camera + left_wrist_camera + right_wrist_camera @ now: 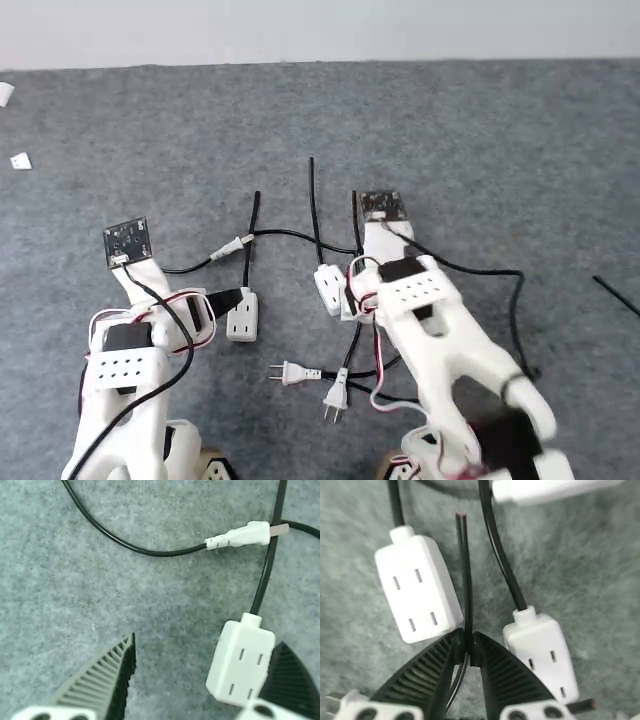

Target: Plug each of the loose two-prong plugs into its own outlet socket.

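Left arm [120, 368], 7 o'clock, and right arm [455, 345], 5 o'clock: white plastic shells. Jaws black, ribbed. Red, white and black cables [210, 320] looped at wrists.

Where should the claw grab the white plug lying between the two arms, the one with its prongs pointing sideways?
Probably the white plug body, from straight above, squeezing its two long sides. It lies flat on the carpet, and its prongs should stay free for plugging in.

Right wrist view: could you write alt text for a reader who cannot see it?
The right pincer is shut on a thin black cable, between two white outlet blocks lying on grey carpet.
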Controlling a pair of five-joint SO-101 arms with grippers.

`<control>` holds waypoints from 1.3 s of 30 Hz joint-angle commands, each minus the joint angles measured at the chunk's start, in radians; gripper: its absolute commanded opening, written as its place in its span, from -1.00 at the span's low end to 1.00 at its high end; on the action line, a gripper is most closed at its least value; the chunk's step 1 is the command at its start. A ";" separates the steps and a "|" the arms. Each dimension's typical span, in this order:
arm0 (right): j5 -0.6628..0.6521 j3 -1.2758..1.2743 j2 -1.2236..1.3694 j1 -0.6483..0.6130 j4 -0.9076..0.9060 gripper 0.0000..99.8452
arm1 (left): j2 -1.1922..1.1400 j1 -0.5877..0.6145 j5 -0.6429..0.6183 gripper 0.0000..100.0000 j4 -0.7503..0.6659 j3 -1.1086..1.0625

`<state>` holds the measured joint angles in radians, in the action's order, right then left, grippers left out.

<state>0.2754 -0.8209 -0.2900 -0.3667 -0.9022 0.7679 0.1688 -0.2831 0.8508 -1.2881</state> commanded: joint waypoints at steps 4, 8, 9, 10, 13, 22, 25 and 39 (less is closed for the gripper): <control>-0.074 0.092 -0.183 0.139 0.054 -0.98 | 0.005 0.006 0.006 -0.22 -0.015 0.019; -0.126 0.101 -0.097 0.173 0.154 -0.98 | 0.005 0.006 0.006 -0.22 -0.015 0.019; -0.147 0.101 -0.064 0.173 0.177 -0.98 | 0.005 0.006 0.006 -0.22 -0.015 0.019; -0.167 0.101 -0.030 0.177 0.200 -0.98 | 0.005 0.006 0.006 -0.22 -0.015 0.019; -0.221 0.107 0.041 0.202 0.263 -0.91 | 0.005 0.006 0.006 -0.22 -0.015 0.019; -0.224 0.233 -0.012 0.229 0.028 -0.75 | 0.006 0.006 0.006 -0.22 -0.015 0.019; -0.216 0.244 -0.090 0.188 -0.122 -1.00 | 0.006 0.006 0.006 -0.22 -0.015 0.019; -0.075 -0.163 -0.199 0.050 0.062 -0.96 | 0.006 0.006 0.006 -0.22 -0.014 0.018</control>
<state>0.1803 -0.9759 -0.4803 -0.3299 -0.8807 0.7679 0.1703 -0.2831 0.8508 -1.2881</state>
